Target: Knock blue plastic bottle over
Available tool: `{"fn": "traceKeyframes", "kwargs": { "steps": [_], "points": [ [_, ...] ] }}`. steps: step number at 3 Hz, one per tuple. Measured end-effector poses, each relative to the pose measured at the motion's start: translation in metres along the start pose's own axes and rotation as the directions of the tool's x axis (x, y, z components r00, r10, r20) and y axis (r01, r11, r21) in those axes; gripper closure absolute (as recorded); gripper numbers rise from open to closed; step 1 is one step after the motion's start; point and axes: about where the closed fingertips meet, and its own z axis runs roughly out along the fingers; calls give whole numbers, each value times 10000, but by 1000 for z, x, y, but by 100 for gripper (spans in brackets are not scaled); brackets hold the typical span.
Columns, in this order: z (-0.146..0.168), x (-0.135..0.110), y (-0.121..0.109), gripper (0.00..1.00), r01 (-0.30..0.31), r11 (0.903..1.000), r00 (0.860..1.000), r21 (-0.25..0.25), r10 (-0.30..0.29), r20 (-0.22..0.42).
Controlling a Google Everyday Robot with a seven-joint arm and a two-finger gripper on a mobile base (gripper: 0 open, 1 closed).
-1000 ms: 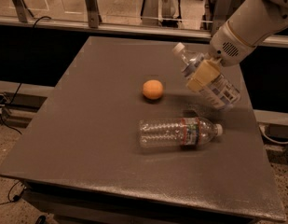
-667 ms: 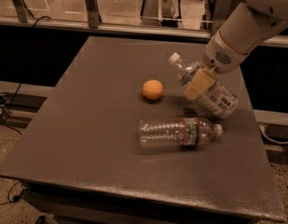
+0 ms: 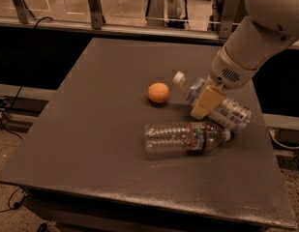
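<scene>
Bottles, two: blue plastic bottle (image 3: 232,114) against tool (image 3: 205,102), ribbed bottle (image 3: 180,137); one orange (image 3: 158,92).

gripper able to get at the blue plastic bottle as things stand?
Likely yes: the gripper is right against the blue plastic bottle, which leans far over on the table, and nothing sits between them.

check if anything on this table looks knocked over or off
Both bottles are down: the blue plastic bottle lies tipped by the tool at the table's right, and the slimmer bottle lies flat in front.
</scene>
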Motion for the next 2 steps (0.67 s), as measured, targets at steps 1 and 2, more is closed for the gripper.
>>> {"fn": "traceKeyframes", "kwargs": {
  "steps": [1, 2],
  "points": [
    [2, 4, 6, 0, 63, 9999, 9999, 82, -62, -139],
    [-13, 6, -2, 0, 211, 9997, 9997, 110, -210, -130]
  ]
}}
